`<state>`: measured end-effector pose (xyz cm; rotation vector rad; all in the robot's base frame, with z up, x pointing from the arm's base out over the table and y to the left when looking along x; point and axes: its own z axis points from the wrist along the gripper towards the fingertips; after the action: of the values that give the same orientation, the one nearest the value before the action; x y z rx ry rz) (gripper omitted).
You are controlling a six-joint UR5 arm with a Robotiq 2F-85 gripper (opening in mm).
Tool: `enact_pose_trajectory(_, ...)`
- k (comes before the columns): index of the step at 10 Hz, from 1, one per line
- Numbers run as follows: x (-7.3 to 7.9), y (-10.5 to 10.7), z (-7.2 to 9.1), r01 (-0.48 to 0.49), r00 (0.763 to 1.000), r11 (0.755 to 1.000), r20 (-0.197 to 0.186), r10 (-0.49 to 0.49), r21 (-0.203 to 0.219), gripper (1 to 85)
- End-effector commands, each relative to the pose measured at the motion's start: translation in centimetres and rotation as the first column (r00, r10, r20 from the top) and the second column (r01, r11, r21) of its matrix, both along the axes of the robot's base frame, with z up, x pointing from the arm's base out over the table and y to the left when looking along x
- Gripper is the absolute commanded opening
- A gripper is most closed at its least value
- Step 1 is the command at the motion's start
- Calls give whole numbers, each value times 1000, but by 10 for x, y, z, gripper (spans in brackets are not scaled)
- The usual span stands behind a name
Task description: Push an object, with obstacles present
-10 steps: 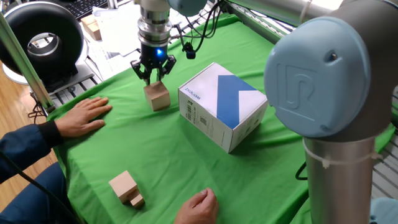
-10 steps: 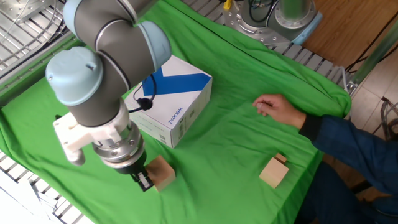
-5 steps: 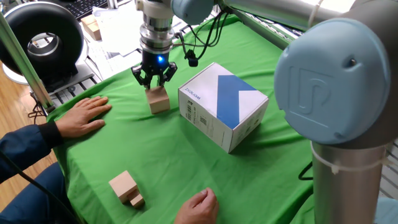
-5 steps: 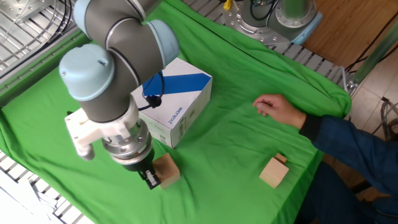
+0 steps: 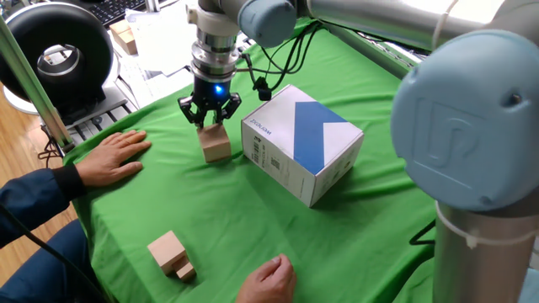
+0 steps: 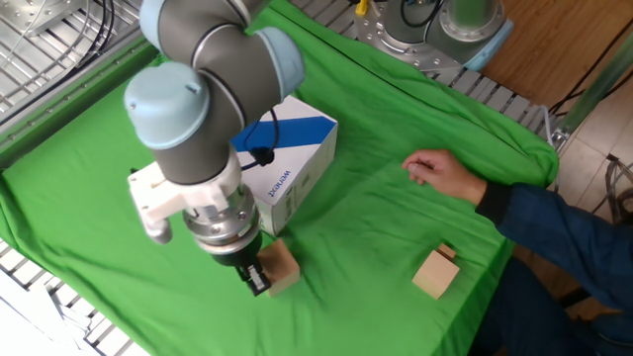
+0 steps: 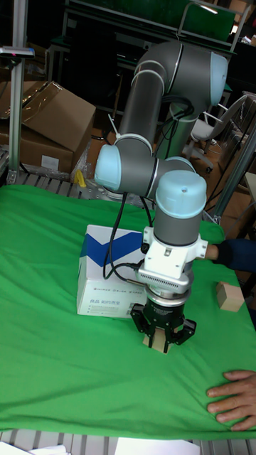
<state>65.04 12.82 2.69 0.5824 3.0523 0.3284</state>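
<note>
In the upper left part of one fixed view we see the gripper (image 5: pixel 210 118) pointing down at the small wooden cube (image 5: pixel 216 143), with its dark fingertips at the cube's top edge. The fingers are partly closed, around the top of the cube. The cube stands on the green cloth (image 5: pixel 253 219), just beside the left side of the white box with the blue band (image 5: pixel 301 141), with a narrow gap between them. In the other fixed view the cube (image 6: pixel 281 267) is low in the frame, near the box's front corner. At the lower left lies a tan block with a tiny block (image 5: pixel 171 254). A person's hand (image 5: pixel 114 156) rests flat at the left edge.
</note>
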Motion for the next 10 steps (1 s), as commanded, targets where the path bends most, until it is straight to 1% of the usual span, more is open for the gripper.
enact_pose_trajectory(1,-13,7,7,11,1000,1000,1,-11,23,343)
enact_pose_trajectory(2,-16,9,11,12,1000,1000,-4,-12,29,340)
enact_pose_trajectory(4,-15,10,10,10,1000,1000,2,-10,27,340)
enact_pose_trajectory(6,-18,16,9,25,1000,999,-2,-25,28,337)
enact_pose_trajectory(10,-31,21,17,37,999,999,-19,-37,31,330)
